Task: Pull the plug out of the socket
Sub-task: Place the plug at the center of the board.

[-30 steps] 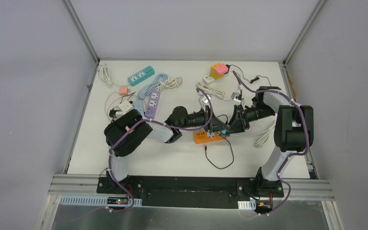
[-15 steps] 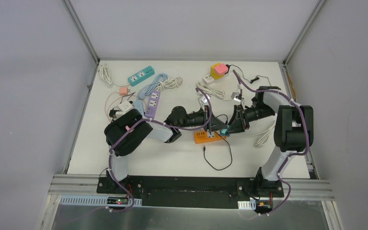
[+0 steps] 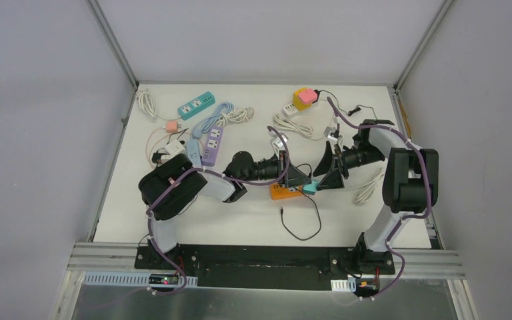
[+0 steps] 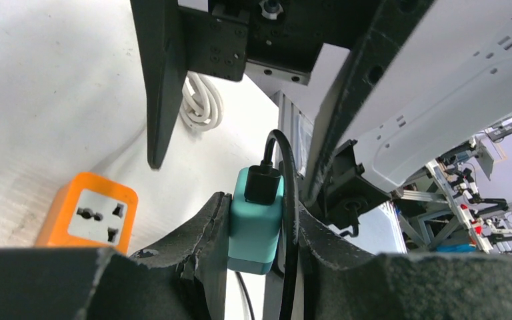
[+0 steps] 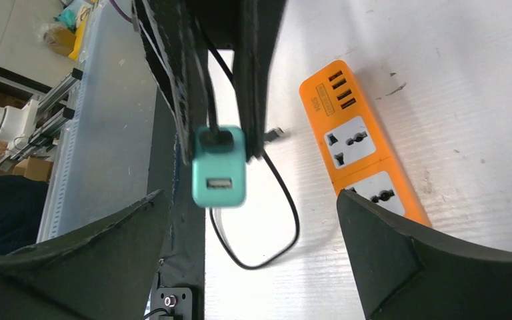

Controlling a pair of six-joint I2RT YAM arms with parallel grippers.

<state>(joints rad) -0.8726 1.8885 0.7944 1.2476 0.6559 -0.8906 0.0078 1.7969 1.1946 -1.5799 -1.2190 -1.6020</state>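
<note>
Left pincer (image 4: 259, 230): pressed together on the teal block-shaped plastic charger plug (image 4: 255, 220), one finger on each flat side. You have it pinched across the body, so the pull goes through the casing and not through the lead. The plug hangs above the table, clear of the strip, and its prongs are hidden from every view. Thin black cable (image 5: 287, 220): seated in the plug's top port, it trails down in a loose loop across the white tabletop (image 3: 240, 220). The slack suggests nothing is tugging the plug back. A second port on the plug's face stands empty. Right pincer (image 5: 250, 207): spread wide, gripping nothing, with its fingers on either side of the hanging plug and well apart from it. It reads as a hand let go of whatever steadying it did. Orange rectangular plastic power strip (image 5: 363, 157): lies flat on the table just beside and below the plug. Its two universal outlets and its row of small end ports show nothing in them. By that count, you can take the socket as vacated and the pull as done. Coiled white cord (image 4: 200, 103): lies further out, untouched.
</note>
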